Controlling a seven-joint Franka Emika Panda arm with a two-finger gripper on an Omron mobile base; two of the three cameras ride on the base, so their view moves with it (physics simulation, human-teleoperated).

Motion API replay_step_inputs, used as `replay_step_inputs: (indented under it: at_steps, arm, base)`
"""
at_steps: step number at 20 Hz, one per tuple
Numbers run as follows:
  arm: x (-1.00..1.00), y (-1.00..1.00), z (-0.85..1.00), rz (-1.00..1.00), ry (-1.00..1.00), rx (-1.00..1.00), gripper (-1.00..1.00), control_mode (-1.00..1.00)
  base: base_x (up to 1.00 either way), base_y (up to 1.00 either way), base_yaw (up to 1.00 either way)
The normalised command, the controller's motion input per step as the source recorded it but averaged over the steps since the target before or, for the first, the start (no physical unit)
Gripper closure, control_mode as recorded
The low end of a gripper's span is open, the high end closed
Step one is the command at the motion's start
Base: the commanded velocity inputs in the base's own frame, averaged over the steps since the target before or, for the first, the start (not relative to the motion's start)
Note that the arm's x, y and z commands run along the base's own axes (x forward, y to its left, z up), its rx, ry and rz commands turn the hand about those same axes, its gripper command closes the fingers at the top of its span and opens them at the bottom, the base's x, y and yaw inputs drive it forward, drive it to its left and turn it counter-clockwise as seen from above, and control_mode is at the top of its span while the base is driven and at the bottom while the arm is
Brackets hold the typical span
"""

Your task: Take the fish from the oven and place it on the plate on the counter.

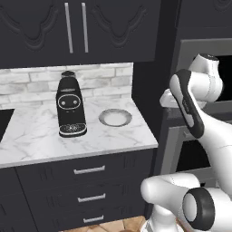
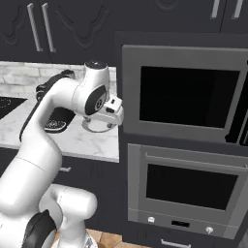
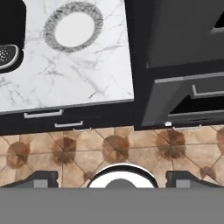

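The plate [image 1: 115,117] lies bare on the counter [image 1: 41,136], right of a coffee machine. Seen from the hand, the plate [image 3: 73,27] is at the top left. My gripper [image 3: 111,178] hangs high over the floor in front of the counter's right end. It is open, its two fingertips [image 3: 41,178] wide apart with nothing between them. The oven [image 2: 191,186] stands right of the counter with its door up and shut. A second windowed unit sits above it. The fish is hidden.
A black coffee machine [image 1: 70,106] stands on the counter left of the plate. Dark drawers [image 1: 89,170] with silver handles run below the worktop, and dark wall cabinets [image 1: 74,27] hang above. My arm [image 2: 58,104] crosses in front of the counter's right end.
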Motion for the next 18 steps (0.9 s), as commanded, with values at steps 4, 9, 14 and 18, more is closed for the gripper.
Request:
replay_step_inputs:
  at_steps: [4,9,14,18]
  arm:
    - [-0.34,-0.53,0.0,-0.05,-0.02,0.07,-1.0,-1.0]
    - [-0.49,-0.48,0.0,-0.12,-0.07,0.06,-1.0,-1.0]
    - [-0.14,-0.34,-0.13,-0.42,-0.02,0.03,-1.0,-1.0]
    - [-0.07,-0.47,-0.28,-0.63,0.0,0.05,-1.0,-1.0]
  base:
    - [0.0,0.0,0.0]
    - [0.0,0.0,0.0]
    - [0.0,0.0,0.0]
    - [0.0,0.0,0.0]
